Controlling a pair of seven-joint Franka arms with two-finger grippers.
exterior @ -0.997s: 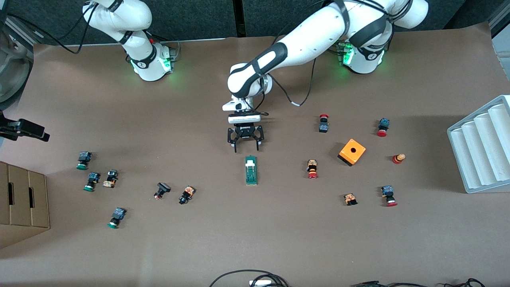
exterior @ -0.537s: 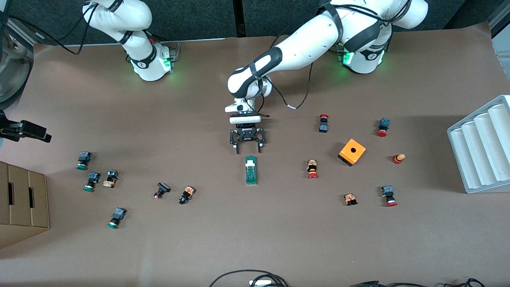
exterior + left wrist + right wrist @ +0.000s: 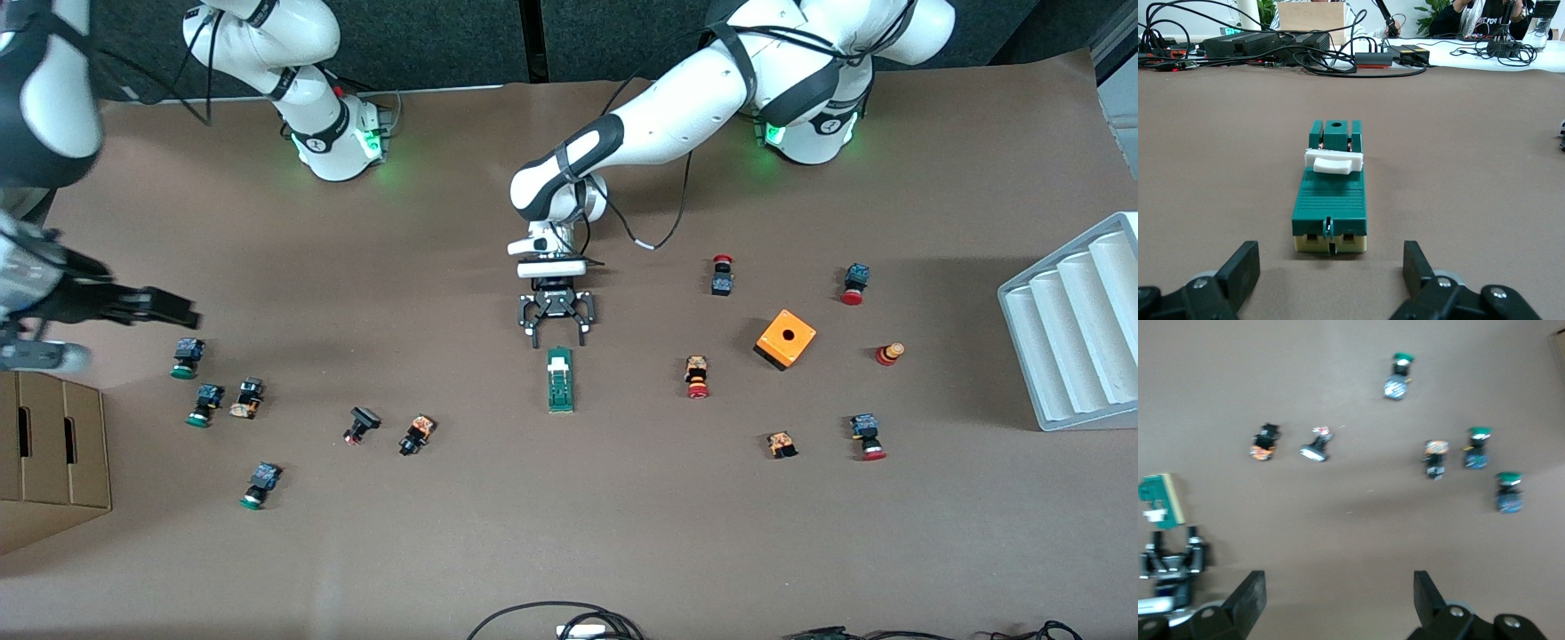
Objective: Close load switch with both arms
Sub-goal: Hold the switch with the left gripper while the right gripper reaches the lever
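The load switch [image 3: 560,380] is a narrow dark-green block with a white piece at the end nearest the robots, lying flat mid-table. In the left wrist view it [image 3: 1331,193] lies straight ahead of the jaws, its white end facing them. My left gripper [image 3: 558,340] is open and low, just short of the switch's white end and not touching it; its fingers [image 3: 1241,267] stand wider than the switch. My right gripper [image 3: 173,311] is open and empty, up over the table's right-arm end, above green-capped buttons. From there the switch [image 3: 1161,497] and my left gripper [image 3: 1171,550] show far off.
Green-capped push-buttons [image 3: 187,356] and other small parts [image 3: 416,434] lie toward the right arm's end. An orange cube with a hole [image 3: 786,339] and red-capped buttons [image 3: 697,377] lie toward the left arm's end, near a white ribbed tray [image 3: 1076,320]. A cardboard box [image 3: 49,444] stands at the table's edge.
My left gripper has come down closer to the switch's white end. My right arm has swung in over the table, its gripper moving toward the middle.
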